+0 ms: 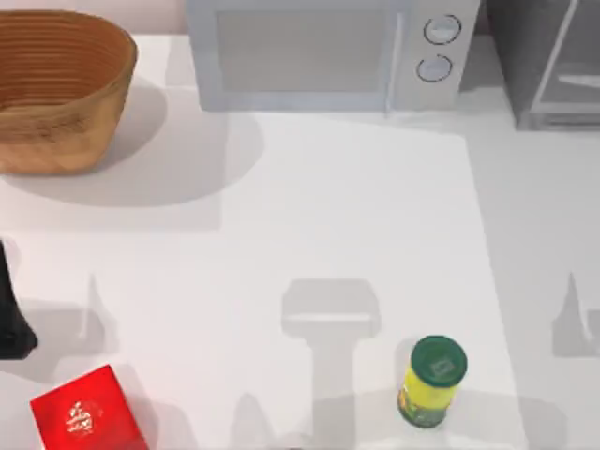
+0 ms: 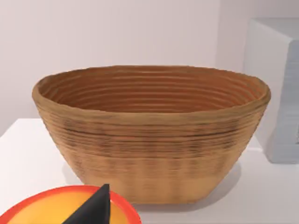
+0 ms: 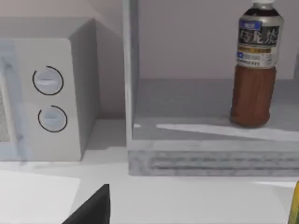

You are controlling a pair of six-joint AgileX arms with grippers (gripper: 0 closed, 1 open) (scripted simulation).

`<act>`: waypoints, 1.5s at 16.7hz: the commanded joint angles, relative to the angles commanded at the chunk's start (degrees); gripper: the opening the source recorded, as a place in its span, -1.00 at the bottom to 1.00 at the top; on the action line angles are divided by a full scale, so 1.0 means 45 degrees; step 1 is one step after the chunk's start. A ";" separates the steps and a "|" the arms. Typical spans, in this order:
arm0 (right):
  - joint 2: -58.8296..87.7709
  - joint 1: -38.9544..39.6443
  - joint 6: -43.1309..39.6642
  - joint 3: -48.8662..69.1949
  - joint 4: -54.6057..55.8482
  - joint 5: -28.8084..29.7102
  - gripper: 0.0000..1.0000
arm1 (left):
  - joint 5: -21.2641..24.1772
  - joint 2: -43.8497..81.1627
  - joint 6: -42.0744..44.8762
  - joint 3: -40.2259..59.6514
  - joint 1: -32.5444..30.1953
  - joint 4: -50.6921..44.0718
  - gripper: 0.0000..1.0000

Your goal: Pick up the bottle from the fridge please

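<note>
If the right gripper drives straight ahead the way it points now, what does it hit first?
Probably the fridge, its grey lower front edge; the bottle stands upright on the shelf above, off to one side. Depth is unclear, and the table before the fridge looks free.

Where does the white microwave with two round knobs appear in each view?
Top view: white microwave with two round knobs stands at the table's far edge, centre, beside the dark grey fridge.
Left wrist view: its white side sits beside the woven basket.
Right wrist view: knob panel, beside the fridge.
Shared landmark: the microwave's body.
</note>
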 joint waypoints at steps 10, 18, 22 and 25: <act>0.4831 -0.1601 0.0042 0.0654 0.4762 -0.1636 1.00 | 0.0000 0.0000 0.0000 0.0000 0.0000 0.0000 1.00; 1.5489 -0.4501 0.0189 0.1386 1.3586 -0.4383 1.00 | 0.0000 0.0000 0.0000 0.0000 0.0000 0.0000 1.00; 1.9510 -0.5730 0.0228 0.1816 1.7239 -0.5542 1.00 | 0.0000 0.0000 0.0000 0.0000 0.0000 0.0000 1.00; 2.1676 -0.6401 0.0232 0.2133 1.9411 -0.6173 1.00 | 0.0000 0.0000 0.0000 0.0000 0.0000 0.0000 1.00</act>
